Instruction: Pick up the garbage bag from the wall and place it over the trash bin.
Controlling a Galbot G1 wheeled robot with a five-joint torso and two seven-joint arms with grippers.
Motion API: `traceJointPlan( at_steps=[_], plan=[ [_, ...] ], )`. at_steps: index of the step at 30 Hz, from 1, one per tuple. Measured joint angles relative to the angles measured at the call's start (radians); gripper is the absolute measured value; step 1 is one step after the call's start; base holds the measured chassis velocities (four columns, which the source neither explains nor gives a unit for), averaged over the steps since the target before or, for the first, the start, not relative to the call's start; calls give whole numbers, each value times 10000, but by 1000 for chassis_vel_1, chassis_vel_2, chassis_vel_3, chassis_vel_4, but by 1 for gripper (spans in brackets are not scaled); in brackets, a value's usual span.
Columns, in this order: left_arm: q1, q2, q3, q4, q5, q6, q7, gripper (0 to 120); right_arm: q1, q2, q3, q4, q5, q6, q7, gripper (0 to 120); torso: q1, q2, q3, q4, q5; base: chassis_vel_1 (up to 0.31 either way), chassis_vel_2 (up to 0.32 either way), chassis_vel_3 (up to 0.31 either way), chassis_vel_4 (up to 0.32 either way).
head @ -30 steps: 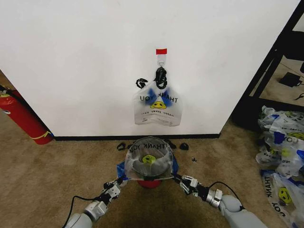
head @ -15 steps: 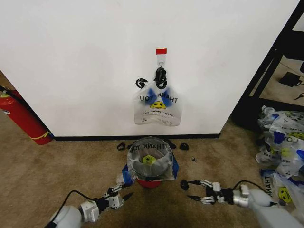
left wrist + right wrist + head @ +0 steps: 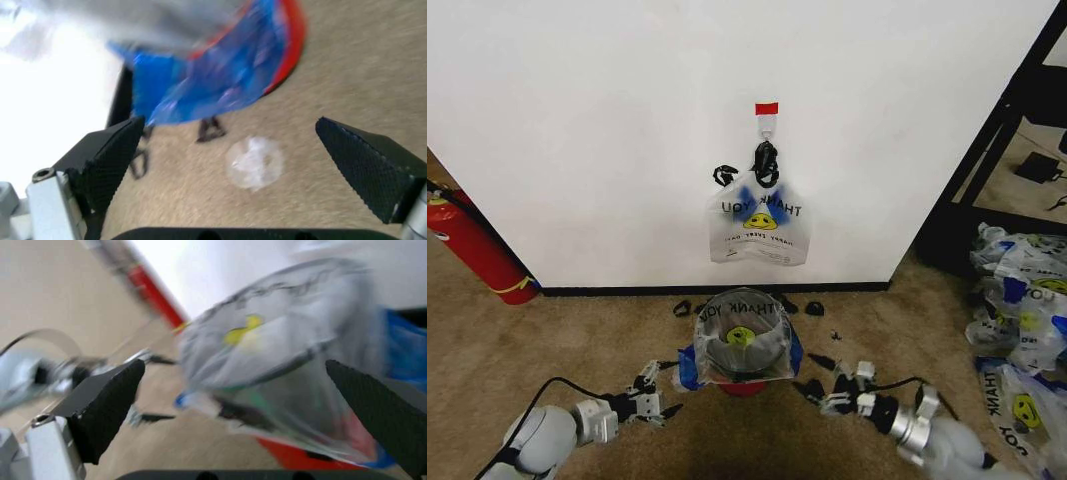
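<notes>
Bag is seen in the head view draped over the bin, which stands on carpet near the wall; a second bag hangs from the hook. The left gripper is held low just left of the bin, the right gripper just right of it, both spread wide and empty.

In the left wrist view, wide jaws are shown framing carpet, with a blue handle beside the bin's red base.

In the right wrist view, wide jaws are shown framing the bagged bin.

Judged risk: a finger could snag the loose film and pull the bag off or tip the bin.
</notes>
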Motion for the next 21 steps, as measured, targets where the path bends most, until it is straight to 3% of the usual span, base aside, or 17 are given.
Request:
traceJointPlan(
  at_steps=[4,8,10,15,21],
  plan=[
    [49,24,200,64,43,1015,-2055,100,-436,146,-244,1905,1061,-641,4339,100,0,0,0,-3,-2,0,0,0,0],
    [155,75,302,-131,-35,1563,-2682,100,-414,300,-355,2436,1598,-1091,5855,100,0,0,-1,3,-2,0,0,0,0],
    [253,108,336,-379,7,1766,-2925,100,-63,695,-560,2794,2296,-1931,7857,100,0,0,0,-1,-2,0,0,0,0],
    [383,75,378,-534,52,1749,-3024,100,598,1391,-843,2607,2831,-2553,9068,100,0,0,0,2,-1,0,0,0,0],
    [506,25,401,-561,79,1629,-3128,100,1262,2136,-1016,2050,3109,-2951,9436,100,0,0,1,2,1,0,0,0,0]
  ],
)
